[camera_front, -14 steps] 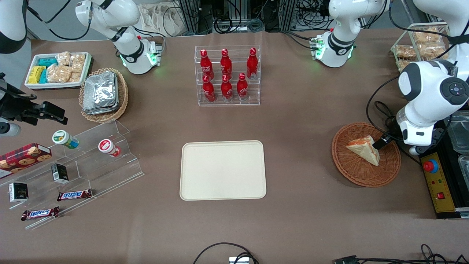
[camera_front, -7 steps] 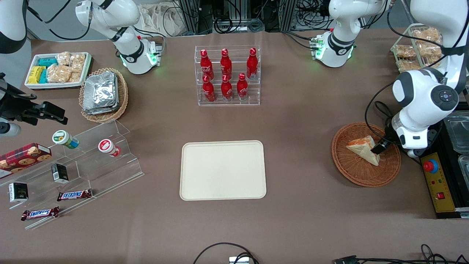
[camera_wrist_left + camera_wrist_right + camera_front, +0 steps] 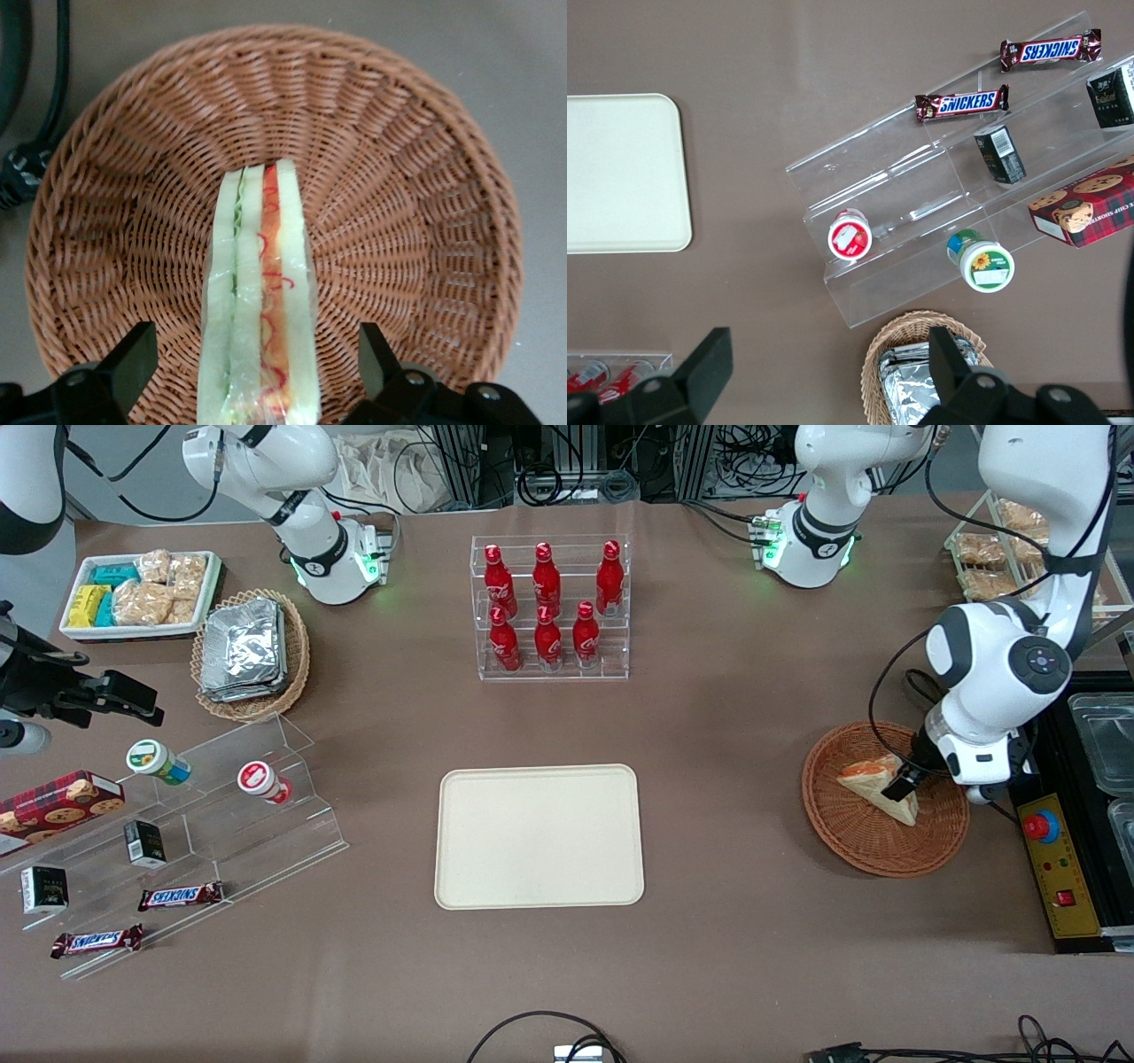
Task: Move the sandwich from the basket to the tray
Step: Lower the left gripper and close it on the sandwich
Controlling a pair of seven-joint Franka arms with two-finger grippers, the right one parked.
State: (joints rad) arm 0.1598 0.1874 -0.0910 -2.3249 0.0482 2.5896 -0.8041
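The sandwich (image 3: 870, 783), a white-bread wedge with orange-red and green filling, lies in the round reddish-brown basket (image 3: 850, 849) toward the working arm's end of the table. My left gripper (image 3: 898, 786) hangs low over the basket, open. In the left wrist view the sandwich (image 3: 261, 283) stands edge-on between the two black fingers (image 3: 133, 356), with a gap of basket (image 3: 425, 177) weave showing on each side. The gripper (image 3: 255, 347) touches nothing that I can see. The cream tray (image 3: 539, 837) lies empty at the table's middle, also seen as the tray (image 3: 620, 173) in the right wrist view.
A yellow control box with a red button (image 3: 1042, 825) and a black cable (image 3: 35, 106) sit beside the basket. A clear rack of red bottles (image 3: 549, 607) stands farther from the camera than the tray. A stepped acrylic stand (image 3: 204, 815) with snacks lies toward the parked arm's end.
The left arm has come down over the basket. Its gripper has moved straight down and now straddles the sandwich, which has not moved.
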